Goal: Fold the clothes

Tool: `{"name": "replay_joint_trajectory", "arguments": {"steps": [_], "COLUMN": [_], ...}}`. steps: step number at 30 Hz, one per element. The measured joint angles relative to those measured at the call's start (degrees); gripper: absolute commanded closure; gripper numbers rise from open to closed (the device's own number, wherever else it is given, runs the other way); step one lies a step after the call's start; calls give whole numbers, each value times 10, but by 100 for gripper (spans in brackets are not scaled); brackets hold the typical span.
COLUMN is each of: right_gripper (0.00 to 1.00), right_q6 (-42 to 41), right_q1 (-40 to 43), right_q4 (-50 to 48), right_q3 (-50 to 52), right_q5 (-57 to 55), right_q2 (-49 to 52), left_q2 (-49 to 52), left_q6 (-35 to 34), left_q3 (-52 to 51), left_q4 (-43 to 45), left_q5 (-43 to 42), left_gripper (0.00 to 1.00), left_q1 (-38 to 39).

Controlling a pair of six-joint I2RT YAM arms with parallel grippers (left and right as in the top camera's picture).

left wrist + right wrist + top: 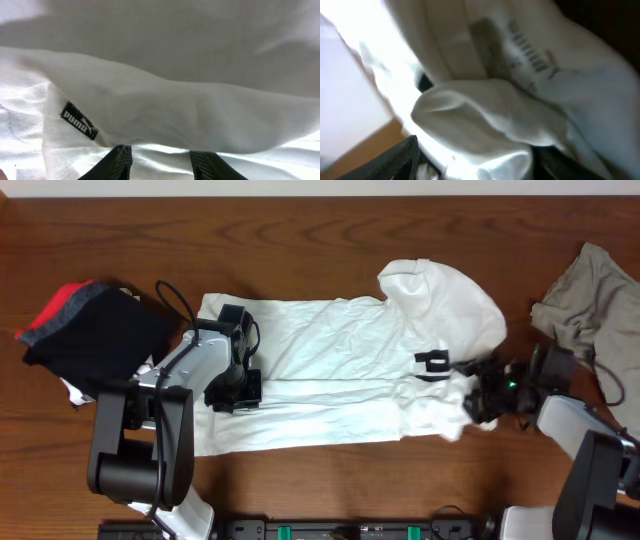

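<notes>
Overhead: white T-shirt [330, 370] is spread on the table [300, 240], spanning between both grippers. The left gripper [235, 390] sits on one end. Its fingers [117, 160] are partly apart with a cloth fold just ahead; can't tell if it grips. The right gripper [478, 398] is at the far end, jaws wide around a bunched wad of shirt. Khaki garment [590, 300] lies just beyond it, black-red pile [90, 335] outboard of the left.

White T-shirt [190, 115] fills view; black PUMA tag [79, 127] lower left; pincer [161, 159] at bottom, cloth between fingers [116, 161].
</notes>
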State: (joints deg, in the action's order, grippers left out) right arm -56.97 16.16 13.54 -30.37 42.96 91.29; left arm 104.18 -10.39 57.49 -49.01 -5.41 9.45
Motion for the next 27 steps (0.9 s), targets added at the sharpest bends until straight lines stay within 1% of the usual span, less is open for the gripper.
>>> {"name": "replay_joint_trajectory", "arguments": {"steps": [2, 4, 11, 17, 18, 19, 22, 23, 24, 27], "right_gripper": [25, 25, 24, 21, 21, 21, 19, 18, 18, 18], "right_q6": [-5, 7, 10, -11, -21, -23, -36, -39, -41, -37], "right_q1": [-1, -1, 1, 1, 1, 1, 1, 0, 1, 1], "right_q4": [34, 40, 88, 158, 187, 192, 264, 291, 299, 321], "right_q3": [25, 34, 48, 52, 47, 46, 17, -1, -7, -39], "right_q5": [61, 67, 49, 7, -13, -17, -96, -148, -167, -296], "right_q2": [2, -4, -38, -72, -77, -78, -84, -87, -88, -89], "left_q2": [0, 0, 0, 0, 0, 0, 0, 0, 0, 0], "left_q6": [-1, -1, -1, -1, -1, -1, -1, -1, -1, -1], "left_q3": [0, 0, 0, 0, 0, 0, 0, 0, 0, 0], "left_q4": [0, 0, 0, 0, 0, 1, 0, 1, 1, 1], "left_q5": [0, 0, 0, 0, 0, 0, 0, 0, 0, 0], "left_gripper": [59, 59, 59, 59, 59, 59, 59, 59, 59, 59], "left_q1": [0, 0, 0, 0, 0, 0, 0, 0, 0, 0]}}
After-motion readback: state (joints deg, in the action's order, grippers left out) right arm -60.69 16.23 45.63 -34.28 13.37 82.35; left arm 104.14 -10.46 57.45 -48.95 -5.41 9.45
